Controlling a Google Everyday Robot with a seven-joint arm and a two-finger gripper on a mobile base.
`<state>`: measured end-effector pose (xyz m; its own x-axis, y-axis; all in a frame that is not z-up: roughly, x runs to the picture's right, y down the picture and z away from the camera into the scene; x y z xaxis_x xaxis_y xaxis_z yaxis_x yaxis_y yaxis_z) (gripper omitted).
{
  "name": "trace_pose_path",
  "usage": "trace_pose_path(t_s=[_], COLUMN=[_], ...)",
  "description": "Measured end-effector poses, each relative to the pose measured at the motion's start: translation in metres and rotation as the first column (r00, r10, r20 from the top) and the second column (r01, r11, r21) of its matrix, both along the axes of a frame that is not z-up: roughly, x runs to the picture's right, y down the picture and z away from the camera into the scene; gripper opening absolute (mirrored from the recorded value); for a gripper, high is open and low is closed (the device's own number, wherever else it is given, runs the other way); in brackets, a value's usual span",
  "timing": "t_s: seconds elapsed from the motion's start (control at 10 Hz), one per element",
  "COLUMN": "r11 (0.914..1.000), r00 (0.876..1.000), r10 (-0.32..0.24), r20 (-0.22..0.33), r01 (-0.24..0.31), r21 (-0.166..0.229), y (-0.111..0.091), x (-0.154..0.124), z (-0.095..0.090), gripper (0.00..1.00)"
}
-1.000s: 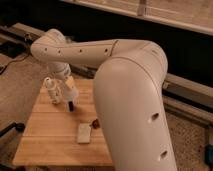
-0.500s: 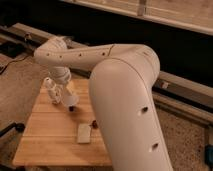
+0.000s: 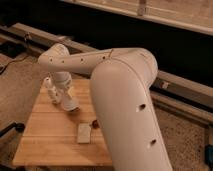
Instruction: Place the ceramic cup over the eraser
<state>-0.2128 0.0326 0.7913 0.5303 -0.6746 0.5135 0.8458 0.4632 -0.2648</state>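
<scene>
My gripper (image 3: pixel 68 98) hangs from the white wrist over the left part of the wooden table (image 3: pixel 45 142). It is opening at the ceramic cup (image 3: pixel 70 103), a small white tapered form low, just above the boards. The eraser is hidden; only a dark shadow shows under the cup. A slim white bottle-like figure (image 3: pixel 51 89) stands just left of the gripper, close to it.
A flat pale grey block (image 3: pixel 84 133) lies in front of the cup, and a reddish-brown oval thing (image 3: pixel 94 122) lies beside the block. My bulky white arm (image 3: pixel 125 110) covers the table's right side. Dark rails and a wall run behind the table.
The gripper with the cup has moved a little forward and down toward the boards. The black bar seen beneath it one second ago no longer shows.
</scene>
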Motion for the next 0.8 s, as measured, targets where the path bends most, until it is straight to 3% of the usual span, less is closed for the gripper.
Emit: trace_pose_path(t_s=[0.5, 0.8], r11=[1.0000, 1.0000], r00=[1.000, 1.000], r10=[0.004, 0.007], r20=[0.020, 0.028], r01=[-0.004, -0.007], r21=[-0.008, 0.001], y=[0.016, 0.020], x=[-0.003, -0.004], z=[0.009, 0.011], gripper=[0.76, 0.80])
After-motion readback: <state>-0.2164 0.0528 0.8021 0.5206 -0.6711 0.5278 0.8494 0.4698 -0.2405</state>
